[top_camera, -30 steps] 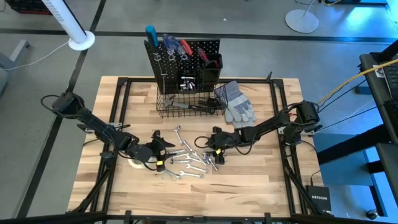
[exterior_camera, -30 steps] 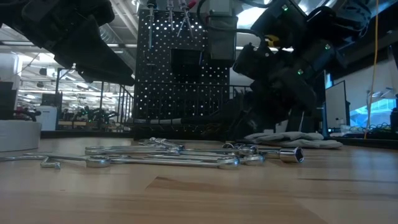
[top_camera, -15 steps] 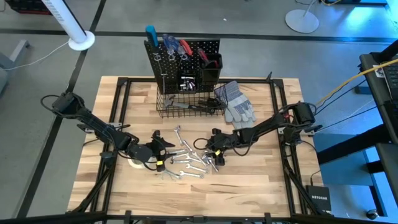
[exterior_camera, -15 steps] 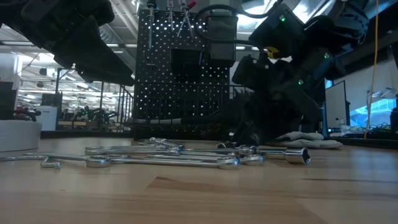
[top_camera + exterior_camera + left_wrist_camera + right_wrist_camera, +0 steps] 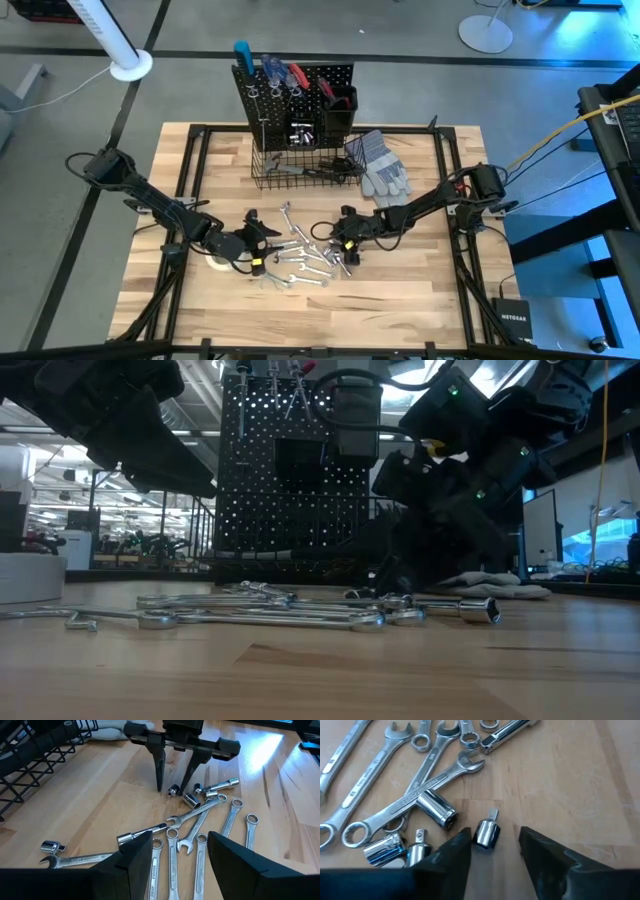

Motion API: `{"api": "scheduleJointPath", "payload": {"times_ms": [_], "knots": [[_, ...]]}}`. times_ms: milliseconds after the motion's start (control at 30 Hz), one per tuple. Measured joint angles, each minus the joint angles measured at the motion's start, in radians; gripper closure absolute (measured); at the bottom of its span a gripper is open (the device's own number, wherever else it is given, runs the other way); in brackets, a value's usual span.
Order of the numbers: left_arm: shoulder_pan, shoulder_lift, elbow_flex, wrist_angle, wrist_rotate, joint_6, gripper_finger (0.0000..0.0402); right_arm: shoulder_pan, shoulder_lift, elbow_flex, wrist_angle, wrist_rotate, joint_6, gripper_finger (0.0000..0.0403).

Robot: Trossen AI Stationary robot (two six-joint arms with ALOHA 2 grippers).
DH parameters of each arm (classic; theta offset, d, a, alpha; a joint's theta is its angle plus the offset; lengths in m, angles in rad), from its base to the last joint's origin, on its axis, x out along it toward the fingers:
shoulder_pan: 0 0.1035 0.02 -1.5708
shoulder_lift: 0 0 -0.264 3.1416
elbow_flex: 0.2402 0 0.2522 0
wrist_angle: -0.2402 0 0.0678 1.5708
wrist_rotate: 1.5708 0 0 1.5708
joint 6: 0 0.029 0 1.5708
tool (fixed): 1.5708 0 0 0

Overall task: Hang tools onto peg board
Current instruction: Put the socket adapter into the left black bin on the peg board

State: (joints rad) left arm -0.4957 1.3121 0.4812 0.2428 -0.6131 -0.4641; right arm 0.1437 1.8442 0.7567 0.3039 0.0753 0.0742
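One small socket [image 5: 486,834] sits between the right pincer [image 5: 492,845] fingers, wrist-view only.

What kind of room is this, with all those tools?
Probably a robot workshop or lab: a wooden table strewn with wrenches, a black peg board for tools, and more benches visible behind.

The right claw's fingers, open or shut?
Open: the right gripper has a clear gap between its fingers, straddling a small socket lying on the table.
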Motion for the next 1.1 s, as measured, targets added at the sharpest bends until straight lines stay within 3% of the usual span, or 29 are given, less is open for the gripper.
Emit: {"api": "scheduleJointPath", "payload": {"times_ms": [400,800,1100], "knots": [[0.000,0.000,0.000,0.000,0.000,0.000,0.0219,-0.001,0.001,-0.001,-0.004,0.052,-0.002,0.0349],[0.000,0.000,0.000,0.000,0.000,0.000,0.0219,-0.002,-0.012,-0.001,-0.018,0.057,-0.008,0.0345],[0.000,0.000,0.000,0.000,0.000,-0.008,0.0219,-0.001,-0.113,-0.003,-0.058,0.118,-0.014,0.0345]]}}
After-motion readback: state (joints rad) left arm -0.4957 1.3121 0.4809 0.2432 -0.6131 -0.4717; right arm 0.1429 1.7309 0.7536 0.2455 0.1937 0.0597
